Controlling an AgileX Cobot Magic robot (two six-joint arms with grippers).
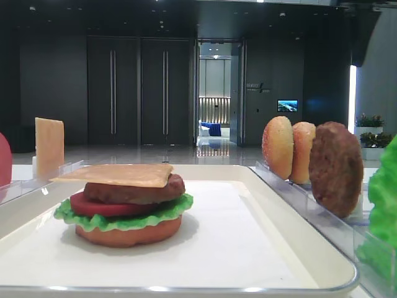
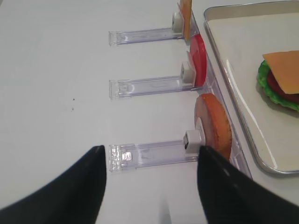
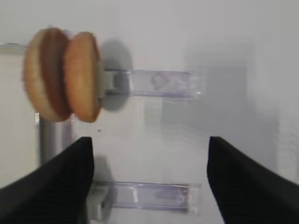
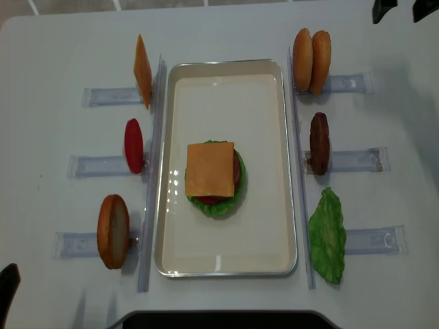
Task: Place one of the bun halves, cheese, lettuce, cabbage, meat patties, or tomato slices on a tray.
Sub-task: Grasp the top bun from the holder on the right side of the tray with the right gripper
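The cream tray (image 4: 226, 82) holds a stack: flat bottom bun, lettuce, tomato slice and meat patty (image 1: 133, 190), with a cheese square (image 4: 210, 168) on top. Two seeded bun halves (image 4: 311, 52) stand on edge in the far right rack. In the right wrist view these bun halves (image 3: 63, 74) are at upper left. My right gripper (image 3: 149, 140) is open and empty, over the bare table beside them. It shows in the overhead view's top right corner (image 4: 405, 9). My left gripper (image 2: 152, 149) is open and empty by the near left rack.
Clear racks line both sides of the tray. The left side holds a cheese slice (image 4: 142, 68), a tomato slice (image 4: 134, 145) and a flat orange bun (image 4: 113, 229). The right side holds a patty (image 4: 319, 142) and a lettuce leaf (image 4: 327, 236).
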